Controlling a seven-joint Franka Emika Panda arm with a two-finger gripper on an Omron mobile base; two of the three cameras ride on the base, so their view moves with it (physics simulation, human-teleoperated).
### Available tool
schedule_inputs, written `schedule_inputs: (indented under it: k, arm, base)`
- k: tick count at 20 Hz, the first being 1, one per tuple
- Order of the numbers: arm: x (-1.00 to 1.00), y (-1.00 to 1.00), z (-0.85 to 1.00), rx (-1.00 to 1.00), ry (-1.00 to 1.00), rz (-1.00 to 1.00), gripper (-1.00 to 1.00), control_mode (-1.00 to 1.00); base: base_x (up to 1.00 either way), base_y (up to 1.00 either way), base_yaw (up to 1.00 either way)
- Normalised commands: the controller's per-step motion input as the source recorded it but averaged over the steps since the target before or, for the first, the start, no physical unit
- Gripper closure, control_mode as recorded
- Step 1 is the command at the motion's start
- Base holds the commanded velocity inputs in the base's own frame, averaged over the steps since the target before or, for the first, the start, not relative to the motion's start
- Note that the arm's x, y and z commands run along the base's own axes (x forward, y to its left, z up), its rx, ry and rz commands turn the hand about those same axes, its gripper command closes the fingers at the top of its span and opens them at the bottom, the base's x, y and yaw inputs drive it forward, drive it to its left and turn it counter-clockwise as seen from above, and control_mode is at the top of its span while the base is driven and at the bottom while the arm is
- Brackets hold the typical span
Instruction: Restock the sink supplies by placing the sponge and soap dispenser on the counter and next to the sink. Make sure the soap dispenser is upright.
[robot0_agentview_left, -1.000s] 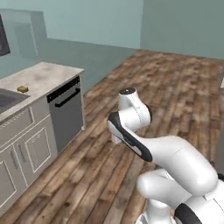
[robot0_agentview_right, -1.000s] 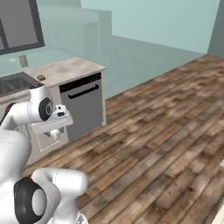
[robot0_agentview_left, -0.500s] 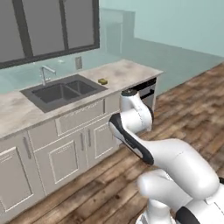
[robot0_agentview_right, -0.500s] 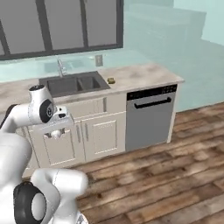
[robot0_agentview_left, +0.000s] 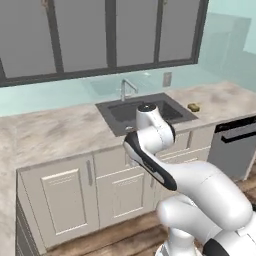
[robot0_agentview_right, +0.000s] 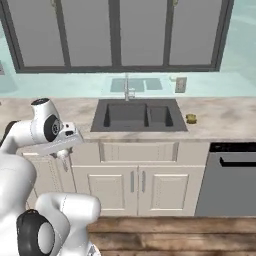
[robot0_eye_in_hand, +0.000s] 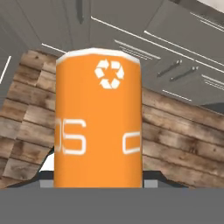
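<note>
The jaws are clamped on an orange cylindrical soap dispenser (robot0_eye_in_hand: 98, 118) with a white recycling mark and white lettering, which rises straight up between them in the hand view. Behind it in that view lie brown wooden floor planks (robot0_eye_in_hand: 179, 144) and grey-looking panelled cabinet fronts (robot0_eye_in_hand: 144, 30). The gripper (robot0_agentview_right: 62, 154) hangs low in front of the cream panelled cabinets (robot0_agentview_right: 137, 182), below the front edge of the beige-grey marbled stone counter (robot0_agentview_right: 225, 120), left of the dark grey double-basin sink (robot0_agentview_right: 137, 116). The small yellow-olive block sponge (robot0_agentview_right: 191, 118) lies on the counter just right of the sink's right edge. A slim chrome faucet (robot0_agentview_right: 126, 87) stands at the sink's back edge. A dark dishwasher front (robot0_agentview_right: 230, 177) sits under the counter's right end.
</note>
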Motion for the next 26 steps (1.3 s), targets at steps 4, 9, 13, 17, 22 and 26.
schedule_inputs:
  k: [4, 9, 13, 17, 22, 26]
  arm:
    - [0.0, 0.0, 0.0, 0.0, 0.0, 0.0, 1.0, 1.0]
    - [0.0, 0.0, 0.0, 0.0, 0.0, 0.0, 1.0, 1.0]
    - [0.0, 0.0, 0.0, 0.0, 0.0, 0.0, 1.0, 1.0]
    - [0.5, -0.18, 0.0, 0.0, 0.16, 0.0, 1.0, -1.0]
    - [1.0, -0.71, 0.07, 0.0, 0.32, 0.14, 1.0, -1.0]
    - [0.98, -0.15, 0.02, -0.22, 0.44, 0.15, 1.0, -1.0]
  base:
    - [1.0, 0.0, 0.5]
    - [0.69, -0.18, 0.42]
    - [0.01, -0.09, 0.04]
    - [0.26, 0.0, 0.0]
    - [0.0, 0.0, 0.0]
    - [0.0, 0.0, 0.0]
